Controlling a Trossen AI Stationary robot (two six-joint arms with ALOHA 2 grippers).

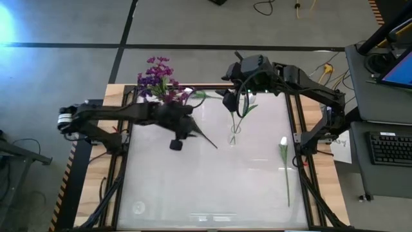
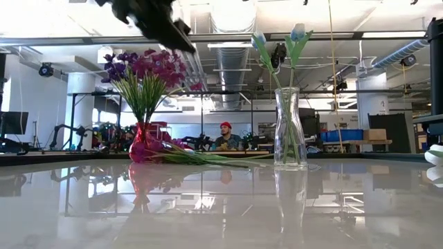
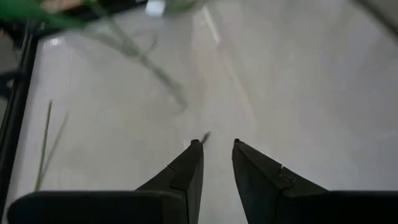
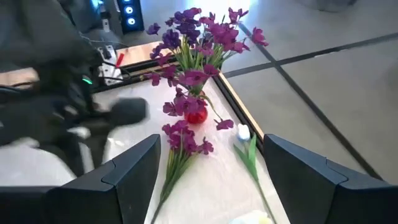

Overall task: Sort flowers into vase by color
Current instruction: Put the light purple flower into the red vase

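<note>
Flowers are split across my table: purple blossoms (image 1: pixel 156 76) fill the red vase (image 2: pixel 142 144) far left, another purple stem (image 4: pixel 180 144) lies beside it, white buds stand in the clear glass vase (image 2: pixel 290 128), and one white tulip (image 1: pixel 284 162) lies near right. My left gripper (image 3: pixel 216 149) hovers over bare table, fingers narrow, holding a thin stem. My right gripper (image 4: pixel 211 163) is wide, empty. I judge the thin stalks could slip on this glossy surface, or an arm could topple the slender glass.
</note>
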